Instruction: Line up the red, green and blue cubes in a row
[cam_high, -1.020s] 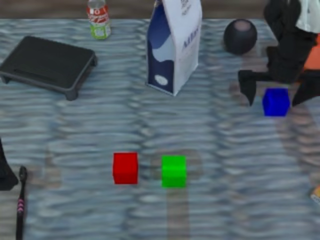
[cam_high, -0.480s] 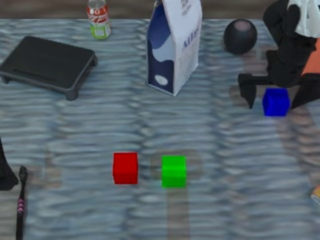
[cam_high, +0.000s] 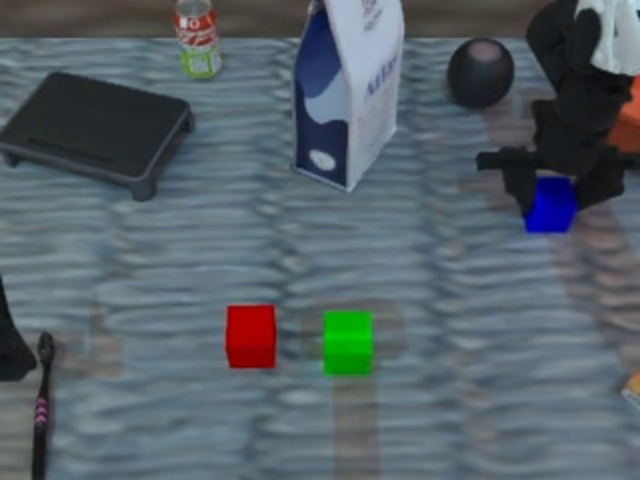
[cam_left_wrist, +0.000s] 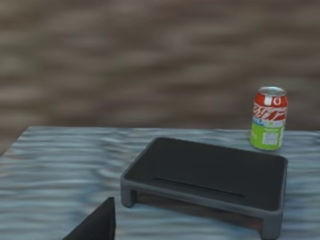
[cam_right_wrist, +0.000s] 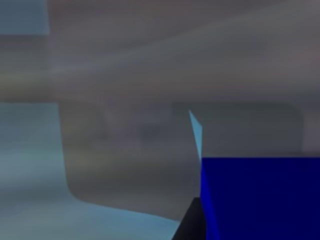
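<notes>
top view, stock of the row so far: red cube (cam_high: 250, 336) and green cube (cam_high: 347, 342) stand side by side near the middle front of the table (cam_high: 450, 400), a small gap between them, roughly level. those two places look filled. blue cube (cam_high: 551, 204) is well apart, toward the far right. my right pincer (cam_high: 556, 180) is clenched on it, a dark finger against each side; the right wrist view shows its blue face (cam_right_wrist: 260, 200) close up. left to do, by my judgement: carry it to the spot just right of green and release. room: bare table lies between, while the milk carton (cam_high: 348, 90) and dark ball (cam_high: 480, 72) stand farther back. the table's right edge is near. my left arm (cam_high: 12, 345) is parked at the left edge beside a toothbrush (cam_high: 41, 410), and i cannot tell its pincer's state.
</notes>
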